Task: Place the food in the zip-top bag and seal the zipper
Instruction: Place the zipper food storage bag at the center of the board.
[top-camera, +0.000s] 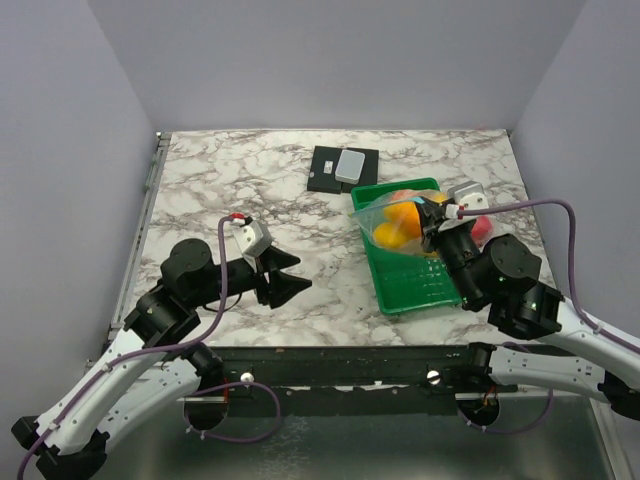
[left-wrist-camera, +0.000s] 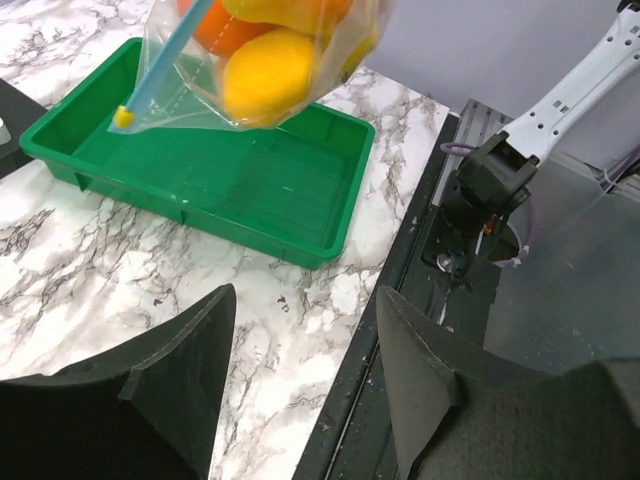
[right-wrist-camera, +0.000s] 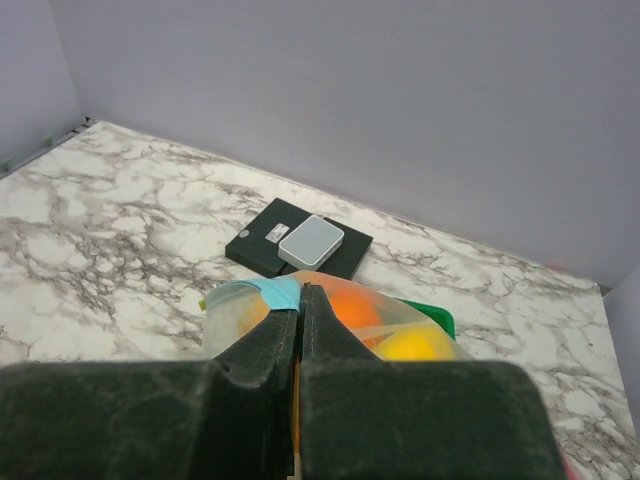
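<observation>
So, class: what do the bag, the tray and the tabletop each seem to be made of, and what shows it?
Zip-top bag: thin clear soft plastic, glossy; the fruits show through it and it creases.
Green tray: rigid moulded plastic, likely, with a smooth shiny rim.
Tabletop: marble-patterned, grey veins on white; stone or printed laminate cannot be told.
</observation>
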